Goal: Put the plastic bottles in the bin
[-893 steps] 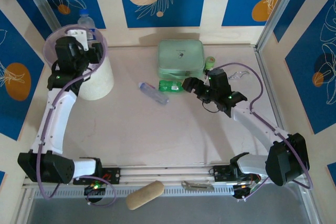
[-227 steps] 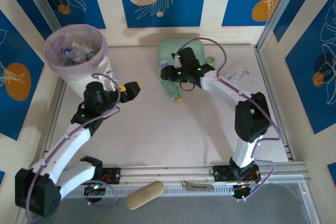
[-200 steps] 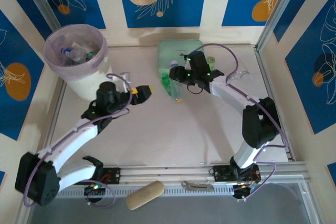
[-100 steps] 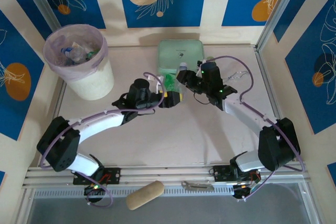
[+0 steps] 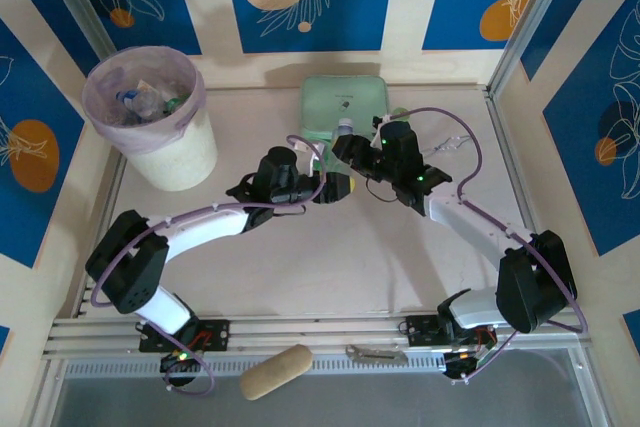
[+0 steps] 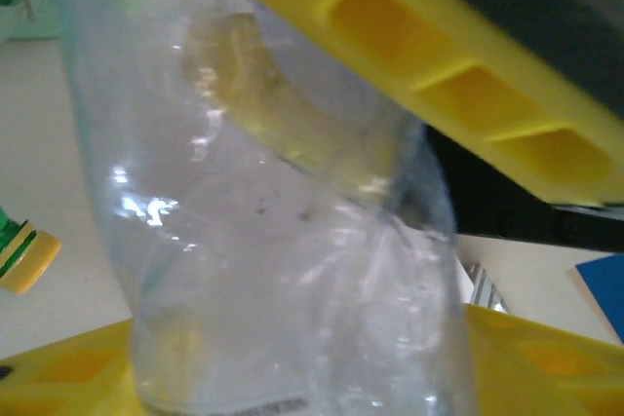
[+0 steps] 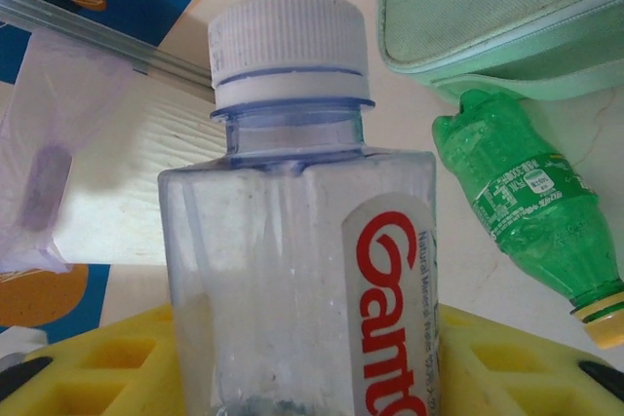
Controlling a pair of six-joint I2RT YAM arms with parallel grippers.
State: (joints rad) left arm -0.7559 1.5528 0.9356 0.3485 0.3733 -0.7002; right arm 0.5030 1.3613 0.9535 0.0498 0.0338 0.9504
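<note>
The right fingers [image 7: 97,362] are clamped on a clear bottle [image 7: 292,241] over the middle of the desk [image 5: 300,277], and the left fingers [image 6: 439,75] are closing around it too. This looks like a handover, since the bin [image 5: 190,162] stands at the far left, on the left arm's side.

The bin [image 5: 185,162] sits back-left, the case [image 5: 345,102] mid-back, 1 bottle [image 7: 526,207] apparently lying just before it.

clear bottle [image 6: 273,241] blurred, both ends cropped
</note>
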